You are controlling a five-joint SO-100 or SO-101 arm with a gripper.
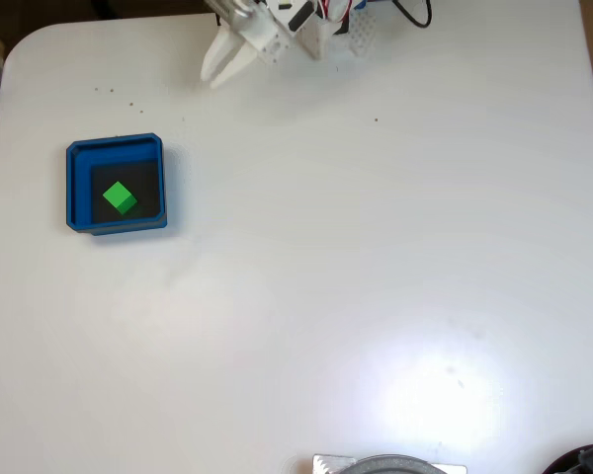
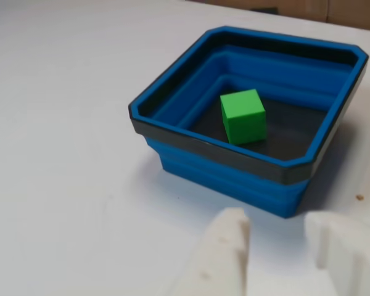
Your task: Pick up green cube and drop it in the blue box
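The green cube rests on the dark floor of the blue box, so the drop appears complete and nothing visibly remains. The gripper sits well apart from the box near the table's top edge, empty, its fingers parted in the other view. The arm beyond the gripper is cut off there.
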